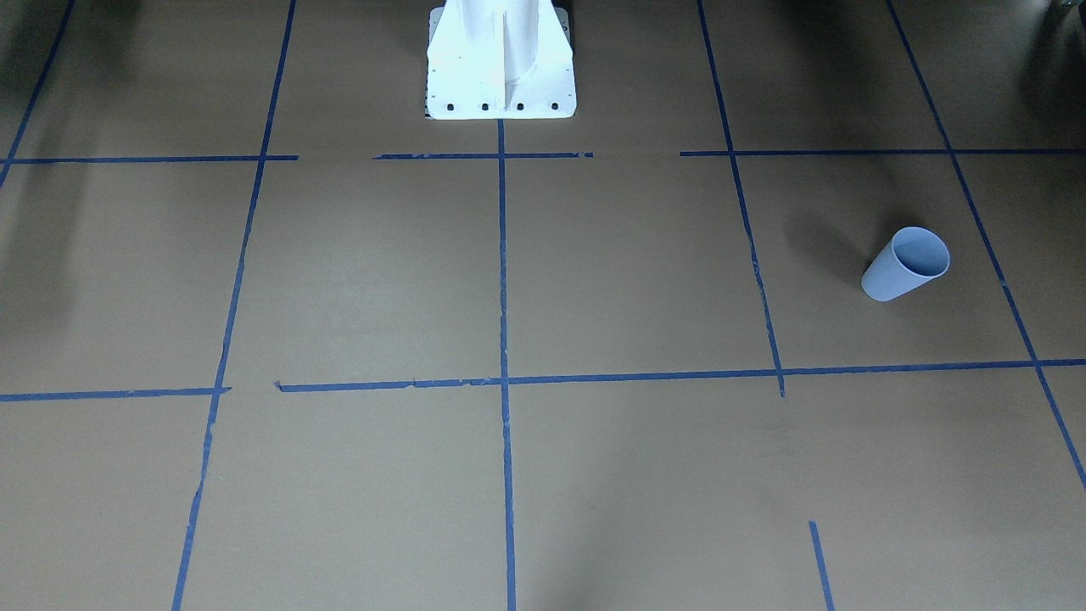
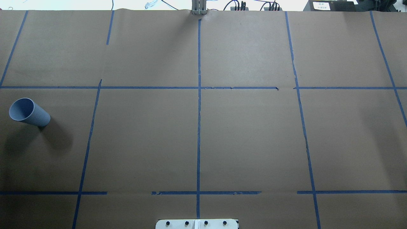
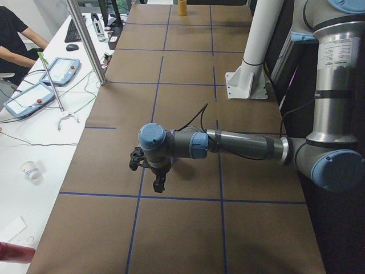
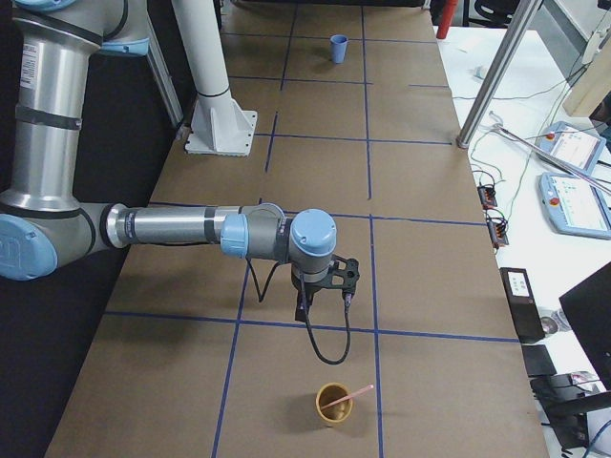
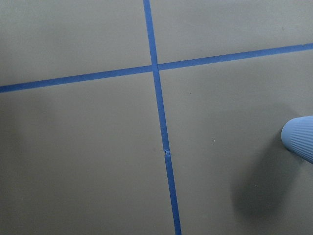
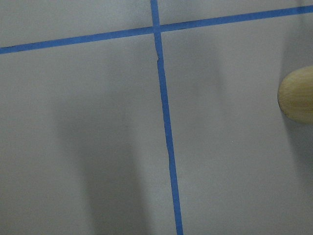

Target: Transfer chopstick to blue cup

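Both my arms are stretched out over the table [image 2: 248, 133], brown paper crossed with blue tape lines [image 2: 198, 127]. My left gripper [image 3: 158, 182] hangs well above the paper, pointing down, and it shows only in the side view, but my fingers there are spread. It is the same with my right gripper [image 4: 323, 286]: it hovers above a tape line with a black cable looping under it, and its fingers are spread. Now the chopstick [image 4: 348, 397]: it is down at my right end of the table, leaning inside a tan cup [image 4: 334, 405], with its pink tip poking out over the rim. That cup stands near my right gripper, apart from it, and its rounded side peeks into my right wrist view at the edge. The blue cup [image 2: 29, 112] stands upright at the other end, on my left, well apart from the chopstick, inside a taped square with its shadow thrown beside it. My left wrist view catches its ribbed wall at the right edge, beside a tape crossing. Between my arms, the white pedestal [image 1: 501, 59] is bolted to the table.
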Controlling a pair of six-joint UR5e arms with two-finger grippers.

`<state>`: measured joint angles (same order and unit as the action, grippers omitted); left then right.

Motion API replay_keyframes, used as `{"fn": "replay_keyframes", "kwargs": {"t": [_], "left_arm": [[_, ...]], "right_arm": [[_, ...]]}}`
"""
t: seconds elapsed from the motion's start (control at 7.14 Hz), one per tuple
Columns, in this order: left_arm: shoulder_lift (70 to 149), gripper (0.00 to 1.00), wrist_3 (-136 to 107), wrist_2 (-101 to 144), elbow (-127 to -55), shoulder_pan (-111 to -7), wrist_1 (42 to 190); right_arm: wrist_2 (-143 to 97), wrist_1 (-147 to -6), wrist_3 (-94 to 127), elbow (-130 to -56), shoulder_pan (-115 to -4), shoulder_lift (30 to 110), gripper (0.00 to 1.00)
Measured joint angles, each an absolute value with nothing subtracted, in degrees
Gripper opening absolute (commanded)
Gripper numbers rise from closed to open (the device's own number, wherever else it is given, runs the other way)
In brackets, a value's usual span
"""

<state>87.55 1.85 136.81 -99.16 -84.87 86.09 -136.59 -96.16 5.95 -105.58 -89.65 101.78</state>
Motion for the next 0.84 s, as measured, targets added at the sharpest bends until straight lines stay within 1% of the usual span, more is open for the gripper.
{"fn": "replay_keyframes", "kwargs": {"t": [0.42, 0.7, 0.84], "left_arm": [[87.8, 1.0, -16.81, 136.63, -99.2, -73.48, 97.28], [89.05, 1.0, -24.2, 136.42, -98.44, -69.12, 99.92], [89.73, 0.95, -26.19, 136.36, -97.88, -67.38, 100.24]], "right_arm": [[-137.16, -96.08, 5.75, -105.92, -89.65, 101.72, 1.0], [-137.18, -96.07, 5.7, -106.12, -89.65, 101.74, 1.0], [-137.16, -96.07, 5.81, -106.13, -89.65, 101.77, 1.0]]}}
